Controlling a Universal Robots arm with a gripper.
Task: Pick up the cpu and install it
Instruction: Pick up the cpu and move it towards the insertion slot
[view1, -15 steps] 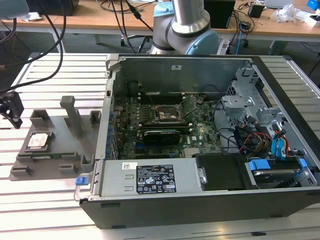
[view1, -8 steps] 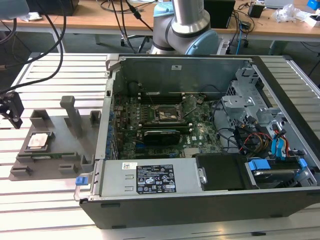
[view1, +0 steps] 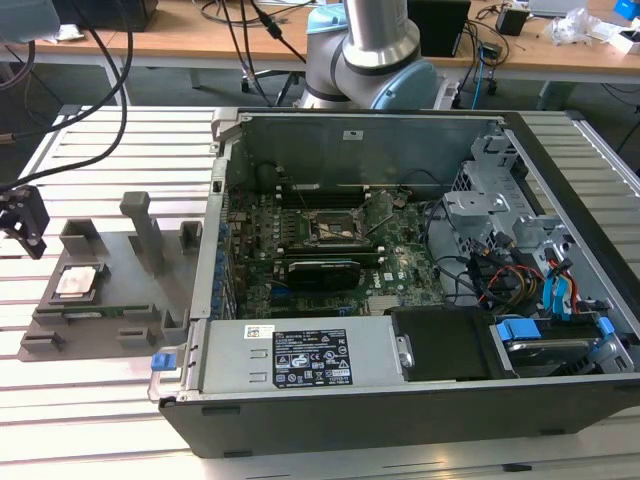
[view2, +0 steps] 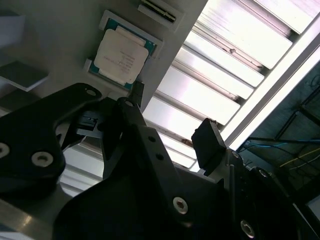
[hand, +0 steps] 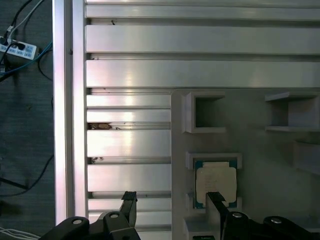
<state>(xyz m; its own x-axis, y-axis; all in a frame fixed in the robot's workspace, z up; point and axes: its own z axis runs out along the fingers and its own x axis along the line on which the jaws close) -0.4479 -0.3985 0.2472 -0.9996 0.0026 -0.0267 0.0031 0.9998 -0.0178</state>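
Hovering my black end effector part open and empty, off-centre over the silvery-white square cpu, I risk landing on its top rather than straddling it.

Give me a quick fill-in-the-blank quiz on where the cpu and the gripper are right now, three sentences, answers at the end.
1. The cpu lies in the grey holder, on the exterior view's ___ of the computer case.
2. Its silvery top faces ___.
3. The gripper is ___ and holds nothing.
Missing words: left; up; open.
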